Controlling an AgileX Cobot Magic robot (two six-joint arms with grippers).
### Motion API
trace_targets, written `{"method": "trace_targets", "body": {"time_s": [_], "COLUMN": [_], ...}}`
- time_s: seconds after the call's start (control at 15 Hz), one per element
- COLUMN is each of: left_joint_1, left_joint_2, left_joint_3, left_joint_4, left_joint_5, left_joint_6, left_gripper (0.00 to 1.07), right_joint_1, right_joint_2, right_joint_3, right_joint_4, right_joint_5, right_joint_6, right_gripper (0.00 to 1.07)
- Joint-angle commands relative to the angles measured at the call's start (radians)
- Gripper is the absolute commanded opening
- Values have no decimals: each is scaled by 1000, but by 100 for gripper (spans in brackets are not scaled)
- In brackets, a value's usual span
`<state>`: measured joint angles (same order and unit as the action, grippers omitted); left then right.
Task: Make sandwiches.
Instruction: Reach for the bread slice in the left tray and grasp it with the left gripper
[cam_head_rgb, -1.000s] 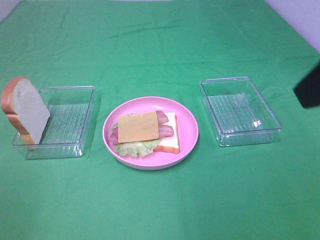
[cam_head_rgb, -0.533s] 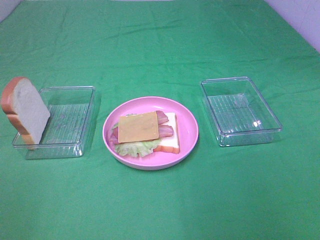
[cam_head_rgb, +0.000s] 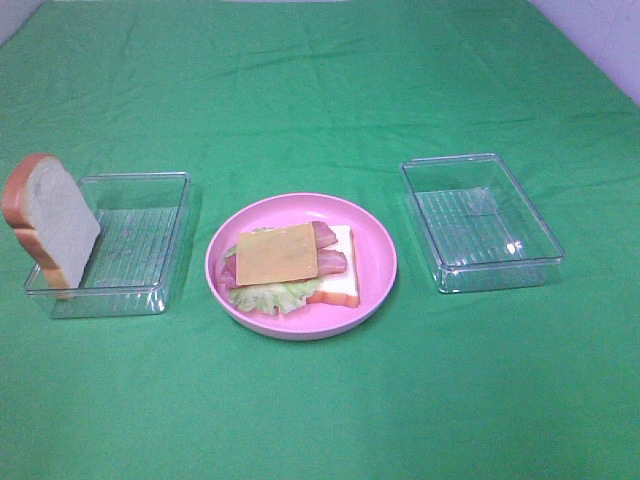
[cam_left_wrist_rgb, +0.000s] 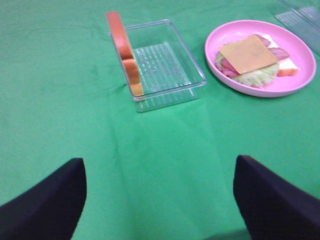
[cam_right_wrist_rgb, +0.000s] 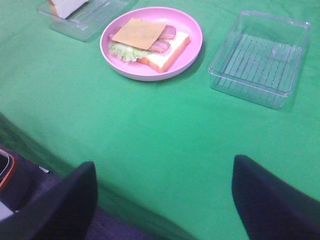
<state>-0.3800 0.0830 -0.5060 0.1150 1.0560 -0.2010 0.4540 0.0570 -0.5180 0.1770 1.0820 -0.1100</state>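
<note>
Overall: we saw a table (cam_head_rgb: 320, 90) covered in green cloth, with three items in a row across the middle.
Plate: a round pink plate (cam_head_rgb: 375, 262) sat at the centre, between two clear trays.
Open sandwich: on the plate lay a white bread slice (cam_head_rgb: 338, 283) with orange-brown crust, pale green lettuce (cam_head_rgb: 265, 296) sticking out at its near-left edge, reddish-pink bacon strips (cam_head_rgb: 331, 262) across it, and a yellow cheese square (cam_head_rgb: 276, 252) on top.
Second slice: another bread slice (cam_head_rgb: 52, 222) stood tilted on edge at the left end of the left tray (cam_head_rgb: 150, 240), leaning against its rim, well apart from the plate.
Right tray: the right tray (cam_head_rgb: 482, 222) held nothing we could make out.
Left gripper: the left gripper (cam_left_wrist_rgb: 160, 200) had its jaws wide apart and gripped nothing; only green cloth lay between them, with the left tray and the plate beyond.
Right gripper: the right gripper (cam_right_wrist_rgb: 165, 200) likewise had its jaws spread wide and bare, near the table's front edge, well short of the plate.
High view: neither arm appeared in it.
</note>
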Motion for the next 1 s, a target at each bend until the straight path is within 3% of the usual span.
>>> {"method": "trace_targets", "body": {"time_s": [0.07, 0.27, 0.4, 0.73, 0.87, 1.0], "left_joint_1": [-3, -3, -3, -3, 0, 0], "left_joint_2": [88, 258, 442, 904, 1163, 1276], "left_joint_3": [-46, -130, -208, -424, -605, -692], "left_joint_4": [89, 119, 121, 183, 215, 215], "left_joint_5": [-26, -21, -13, 40, 64, 98], "left_joint_6": [-190, -275, -294, -294, -294, -293], "left_gripper": [76, 76, 76, 76, 76, 76], "right_joint_1": [-1, 1, 1, 1, 1, 1], "right_joint_2": [-65, -78, -78, -78, -78, -78], "right_joint_3": [5, 13, 13, 14, 14, 14], "right_joint_4": [-7, -3, -15, -30, -30, -30], "right_joint_5": [-15, -22, -16, -15, -15, -15], "right_joint_6": [-18, -26, -60, -61, -59, -59], "right_gripper": [71, 71, 71, 71, 71, 71]}}
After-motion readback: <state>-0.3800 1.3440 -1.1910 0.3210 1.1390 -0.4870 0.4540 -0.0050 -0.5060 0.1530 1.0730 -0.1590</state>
